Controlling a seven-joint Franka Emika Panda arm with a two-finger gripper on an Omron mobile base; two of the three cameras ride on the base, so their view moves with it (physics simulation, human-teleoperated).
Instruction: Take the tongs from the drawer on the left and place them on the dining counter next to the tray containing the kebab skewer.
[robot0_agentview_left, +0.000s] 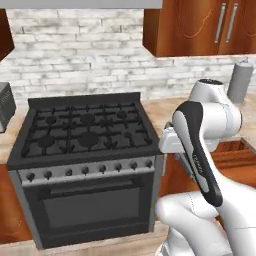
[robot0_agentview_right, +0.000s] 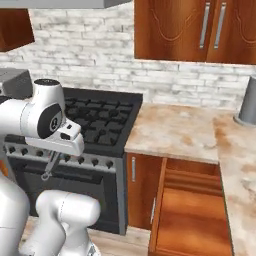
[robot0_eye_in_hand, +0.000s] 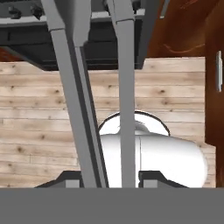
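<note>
stove (robot0_agentview_right: 95, 120) left of counter (robot0_agentview_right: 175, 130), open drawer (robot0_agentview_right: 192, 210) below counter

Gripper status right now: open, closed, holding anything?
End effector: closed on the tongs, whose two grey arms run up from between its fingertips.

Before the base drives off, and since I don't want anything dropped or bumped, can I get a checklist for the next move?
1. Grip: ok. The slim grey metal tongs rise from between the tips of the gripper, which is closed on them.
2. Tongs out of the reddish-brown wooden drawer: ok. In the right base view they hang in front of the black gas stove, well to the side of the drawer.
3. Gap between tongs and stove front: cannot tell. They dangle near the knob row.
4. Drawer out of the base's way: not ok. It stands pulled open.
5. Route to the dining counter and tray: cannot tell.
</note>
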